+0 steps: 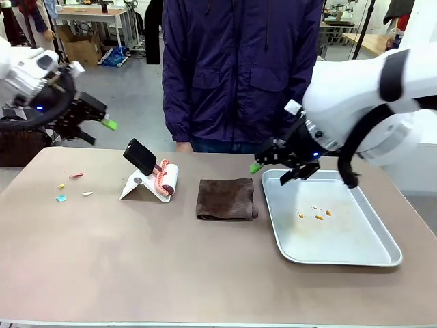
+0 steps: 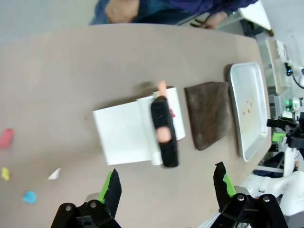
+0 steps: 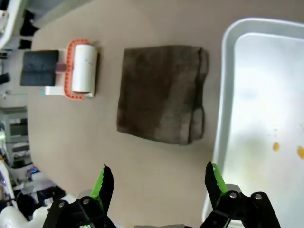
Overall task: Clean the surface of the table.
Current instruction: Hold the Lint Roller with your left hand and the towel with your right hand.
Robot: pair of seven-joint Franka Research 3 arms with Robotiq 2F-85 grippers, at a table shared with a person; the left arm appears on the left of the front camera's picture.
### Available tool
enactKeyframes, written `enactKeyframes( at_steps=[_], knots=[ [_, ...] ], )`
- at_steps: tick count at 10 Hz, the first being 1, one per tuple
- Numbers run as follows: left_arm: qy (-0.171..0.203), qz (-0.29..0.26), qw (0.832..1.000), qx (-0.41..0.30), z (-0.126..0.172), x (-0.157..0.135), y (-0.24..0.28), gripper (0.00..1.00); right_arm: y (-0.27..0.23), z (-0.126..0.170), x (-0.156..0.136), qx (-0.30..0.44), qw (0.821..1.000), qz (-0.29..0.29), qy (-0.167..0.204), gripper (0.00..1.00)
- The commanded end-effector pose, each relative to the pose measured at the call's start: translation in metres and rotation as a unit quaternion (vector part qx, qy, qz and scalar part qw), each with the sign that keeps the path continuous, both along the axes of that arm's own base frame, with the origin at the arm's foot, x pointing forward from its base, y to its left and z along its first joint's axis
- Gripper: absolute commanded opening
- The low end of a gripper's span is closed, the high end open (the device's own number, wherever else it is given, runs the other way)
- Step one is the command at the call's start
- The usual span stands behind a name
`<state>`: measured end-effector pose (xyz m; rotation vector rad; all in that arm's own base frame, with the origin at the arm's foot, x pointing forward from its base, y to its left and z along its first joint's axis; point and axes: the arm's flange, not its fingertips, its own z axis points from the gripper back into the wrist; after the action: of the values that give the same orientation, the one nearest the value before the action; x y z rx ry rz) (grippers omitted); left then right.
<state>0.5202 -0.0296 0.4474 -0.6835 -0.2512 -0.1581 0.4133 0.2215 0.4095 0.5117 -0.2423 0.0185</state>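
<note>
Both claws gape empty over the desk [image 1: 136, 266]; coloured scraps [image 1: 75, 175] and lint roller [image 1: 164, 179] lie nearer the left claw [image 1: 99, 131], brown cloth [image 1: 225, 198] nearer the right claw [image 1: 274, 171].

The brownish-taupe table [image 1: 136, 273] carries its load across the far half. Near the left end lie a few small scraps [image 1: 76, 175] (one red, one yellow, one blue, one white), each apart from the others. Toward the middle sits a white stand [image 1: 135, 186] bearing a lint roller [image 1: 168, 179]. Right of it lies a folded dark brown cloth [image 1: 225, 199]. Just beside that is a shiny metal tray [image 1: 341, 236], with a narrow strip of tabletop between them.
</note>
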Motion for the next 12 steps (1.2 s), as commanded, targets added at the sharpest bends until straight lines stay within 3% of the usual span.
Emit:
enactKeyframes(
  at_steps=[1,3,4,9,12],
  knots=[
    [0.015,0.006,1.0,0.013,0.007,0.012,-0.026,1.0,0.01,-0.003,0.006,0.013,1.0,-0.018,0.0,1.0],
    [0.025,-0.008,1.0,0.006,0.002,0.017,-0.028,1.0,0.002,-0.006,0.009,0.011,0.999,-0.039,0.004,1.0],
    [0.014,-0.006,1.0,0.002,-0.001,0.01,-0.038,1.0,0.009,-0.01,0.005,0.002,1.0,-0.007,0.008,1.0],
    [0.017,-0.007,1.0,0.001,-0.002,0.012,-0.039,1.0,0.01,-0.01,0.004,0.003,1.0,-0.01,0.01,1.0],
    [0.099,0.033,0.994,-0.02,-0.008,0.041,-0.038,1.0,0.031,-0.021,0.034,-0.063,0.998,-0.028,0.008,1.0]
  ],
)
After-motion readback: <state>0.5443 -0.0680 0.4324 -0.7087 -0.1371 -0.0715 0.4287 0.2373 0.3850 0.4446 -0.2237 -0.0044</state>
